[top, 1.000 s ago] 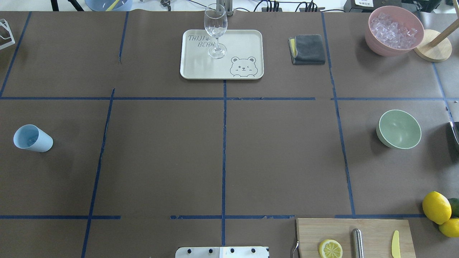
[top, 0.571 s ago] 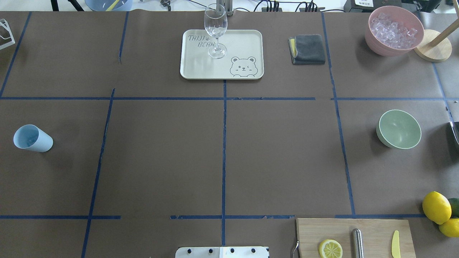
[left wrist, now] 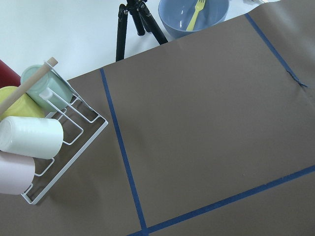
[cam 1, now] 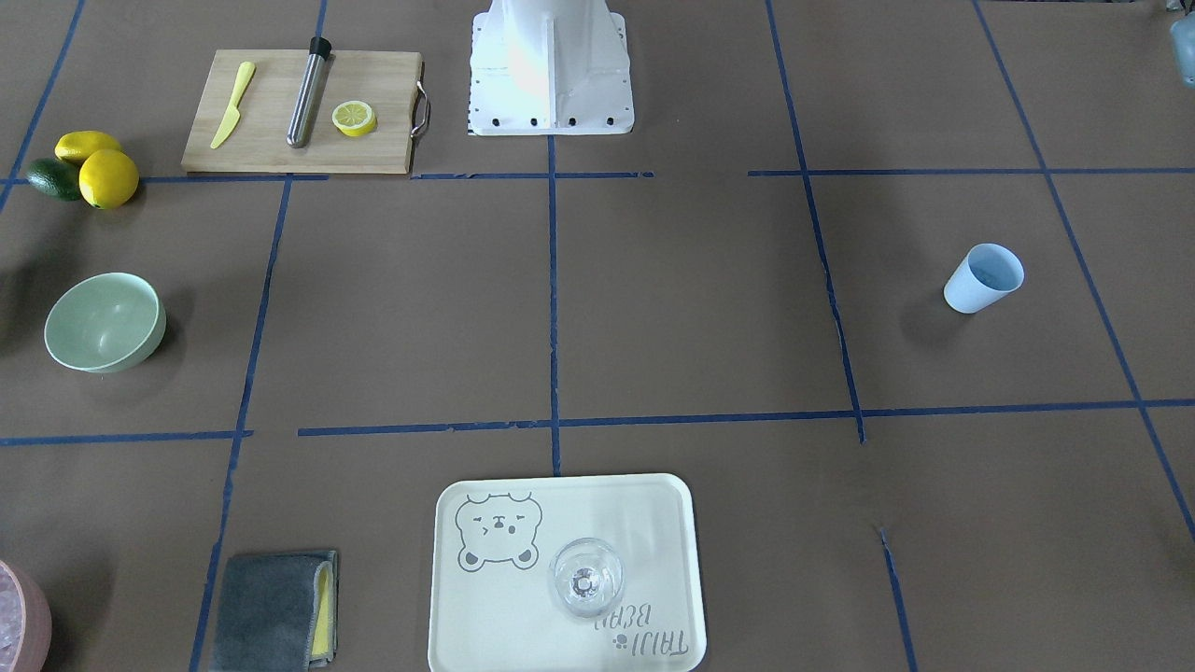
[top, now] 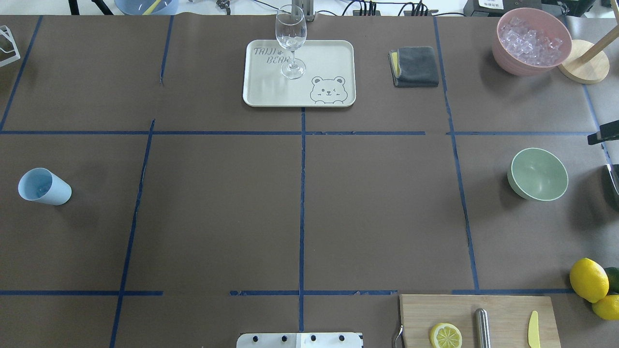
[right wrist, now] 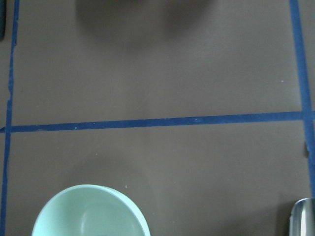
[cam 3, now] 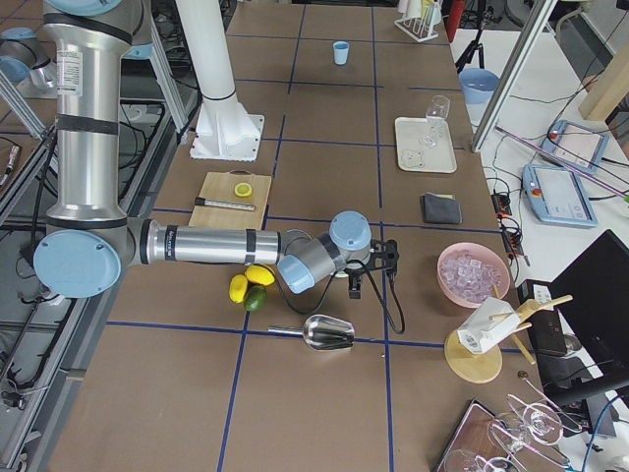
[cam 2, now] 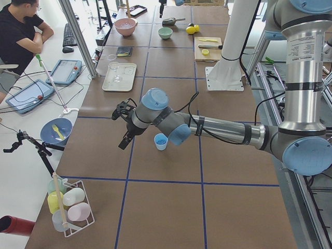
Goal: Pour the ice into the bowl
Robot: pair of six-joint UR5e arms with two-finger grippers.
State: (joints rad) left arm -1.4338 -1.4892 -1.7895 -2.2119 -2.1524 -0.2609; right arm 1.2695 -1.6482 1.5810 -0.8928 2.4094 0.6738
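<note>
Cup [cam 2: 161, 141] beside high left hand [cam 2: 121, 128] on outstretched arm [cam 2: 223, 130]; rt hand [cam 3: 366, 274] nr bowl [top: 537, 174]; grips open.

A wine glass [top: 290, 36] stands upright on a cream bear-print tray [top: 333, 53] at the far centre, a folded grey cloth [top: 417, 66] to its right. Near right, a wooden cutting board [top: 420, 311] carries a lemon half [top: 446, 335], metal rod [top: 481, 328] and yellow knife [top: 533, 329].

The left arm [cam 2: 223, 129] is holding its forearm nearly level, high over the tabletop [cam 2: 171, 202], with the left gripper [cam 2: 123, 125] hovering beyond the wrist. The right arm [cam 3: 206, 246] is lying outstretched likewise, and the right gripper [cam 3: 371, 267] is pointing downward. Both grippers are showing wide open.
</note>
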